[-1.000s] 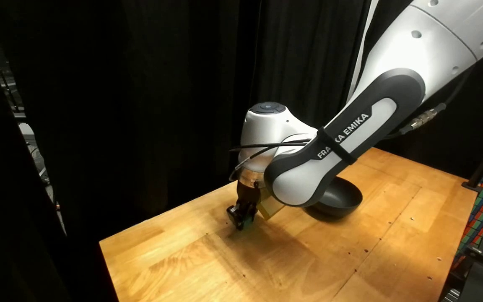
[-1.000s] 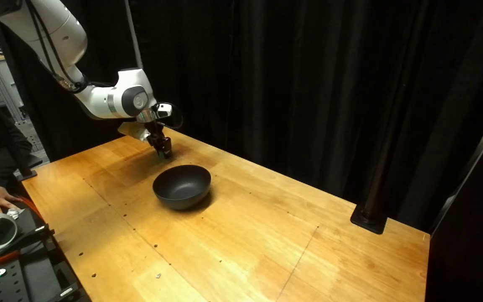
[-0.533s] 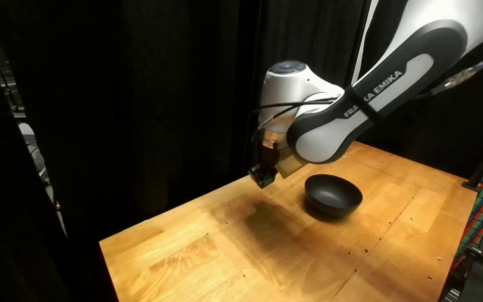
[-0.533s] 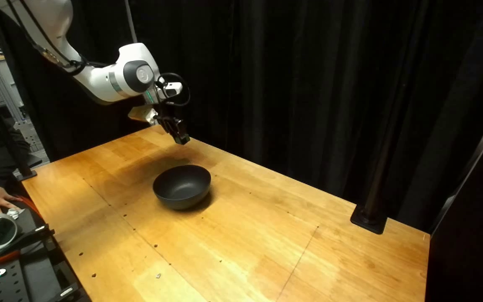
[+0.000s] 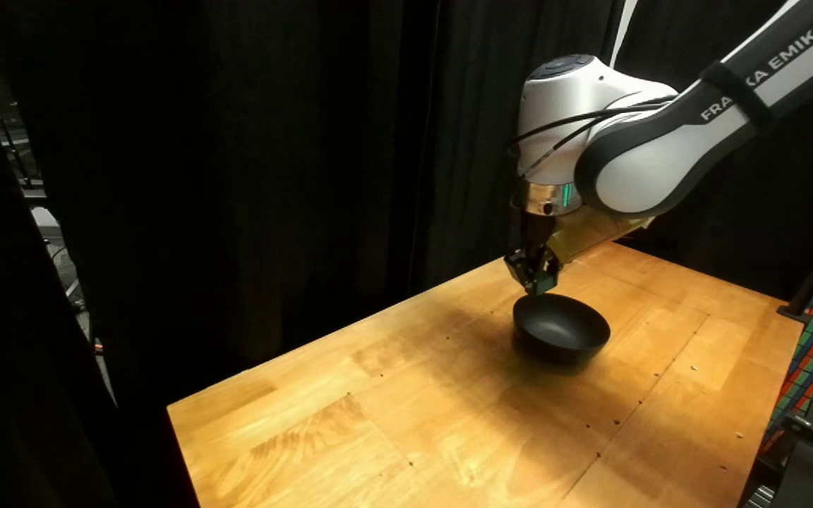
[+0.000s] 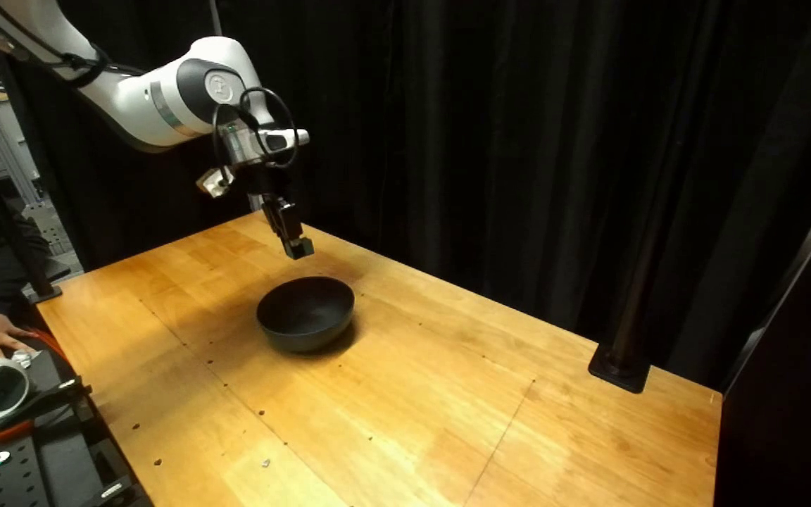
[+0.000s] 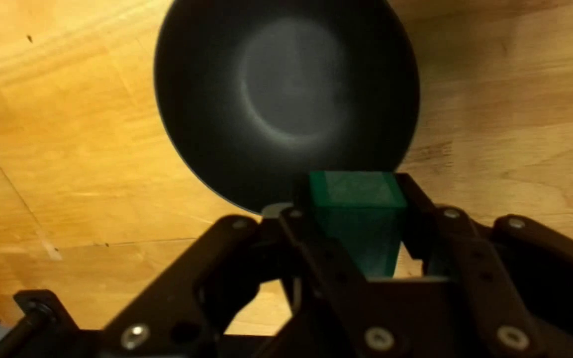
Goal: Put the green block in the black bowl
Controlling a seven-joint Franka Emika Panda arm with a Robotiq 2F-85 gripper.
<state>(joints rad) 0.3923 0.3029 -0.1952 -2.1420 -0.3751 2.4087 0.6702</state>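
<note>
Green block (image 7: 359, 226) in its grasp, the gripper (image 7: 356, 199) fills our wrist view's foreground; lower, near but apart from the block, we see the black bowl (image 7: 291, 84); farther up the arm (image 5: 667, 169), an exterior view alone lets us read "FRA" and "EMIKA" around a black strap (image 5: 739, 97).

In an exterior view, pale lettering (image 5: 800, 46) on the arm (image 5: 664, 169) read "FRA" and "KA EMIKA"; a black strap (image 5: 739, 97) hid the part between.
</note>
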